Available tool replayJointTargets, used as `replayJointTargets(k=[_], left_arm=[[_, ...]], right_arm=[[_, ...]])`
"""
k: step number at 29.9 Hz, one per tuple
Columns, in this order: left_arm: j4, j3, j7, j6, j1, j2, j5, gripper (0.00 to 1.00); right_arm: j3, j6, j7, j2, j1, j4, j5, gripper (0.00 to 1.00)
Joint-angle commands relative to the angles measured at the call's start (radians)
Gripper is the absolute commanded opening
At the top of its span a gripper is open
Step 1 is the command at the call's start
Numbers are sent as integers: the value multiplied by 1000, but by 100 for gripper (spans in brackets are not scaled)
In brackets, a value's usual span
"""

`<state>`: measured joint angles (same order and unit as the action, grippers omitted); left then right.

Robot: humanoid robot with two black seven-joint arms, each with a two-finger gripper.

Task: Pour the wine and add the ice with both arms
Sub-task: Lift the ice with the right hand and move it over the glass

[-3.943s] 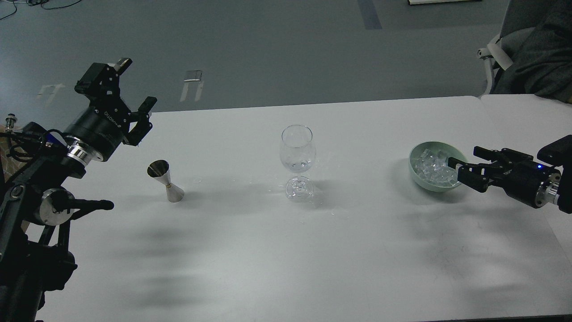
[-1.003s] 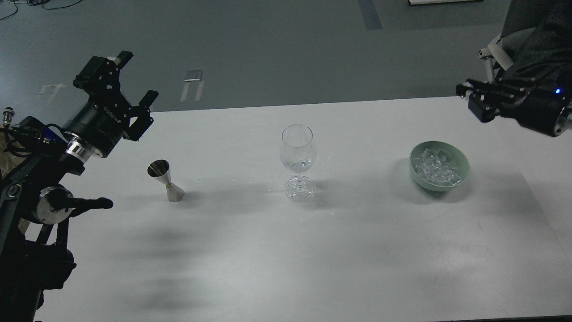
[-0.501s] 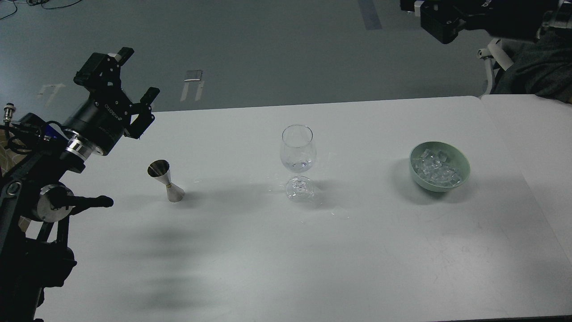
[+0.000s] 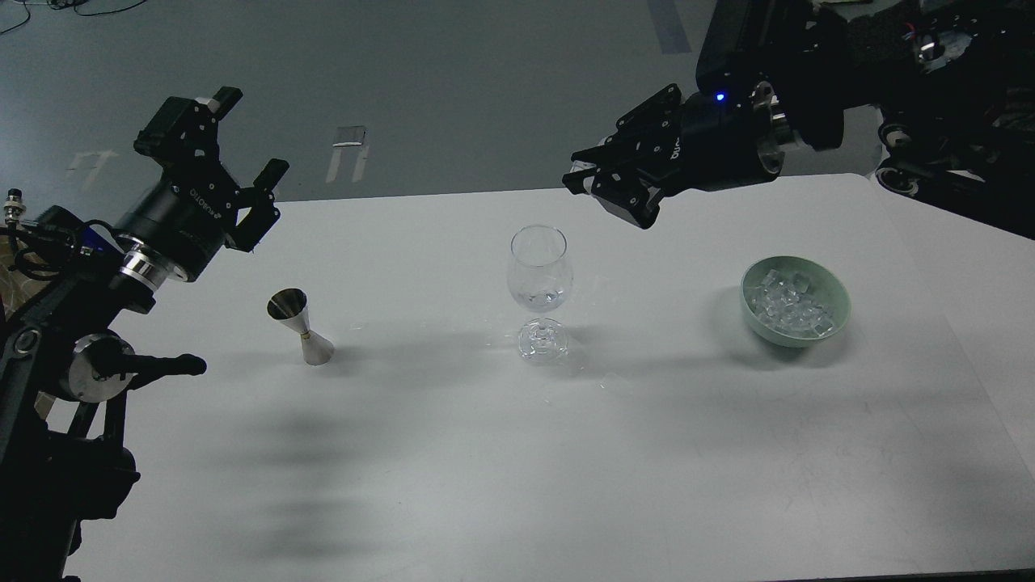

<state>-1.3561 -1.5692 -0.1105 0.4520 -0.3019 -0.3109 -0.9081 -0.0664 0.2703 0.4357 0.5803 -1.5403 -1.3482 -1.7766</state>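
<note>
Dim, cool overhead light; the white table carries soft, smeared shadows toward six o'clock. Focus is fairly sharp, with slight noise in the dark arms.

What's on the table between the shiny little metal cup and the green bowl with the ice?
In the head view, only the wine glass stands between the metal jigger and the green bowl of ice.

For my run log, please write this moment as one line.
right gripper: above-right of clear wine glass, contents unclear | left gripper: open, empty, above steel jigger | ice cubes: in green bowl
</note>
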Motion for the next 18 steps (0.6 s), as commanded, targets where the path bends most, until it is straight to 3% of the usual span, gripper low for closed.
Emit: replayJointTargets(k=[1,18], left_arm=[[0,0,2,1,1,3,0,98],[0,0,2,2,-2,-4,2,98]], right_arm=[[-19,1,0,-40,-1,27,0,0],[-84,3,1,-206,-15,196,13,0]])
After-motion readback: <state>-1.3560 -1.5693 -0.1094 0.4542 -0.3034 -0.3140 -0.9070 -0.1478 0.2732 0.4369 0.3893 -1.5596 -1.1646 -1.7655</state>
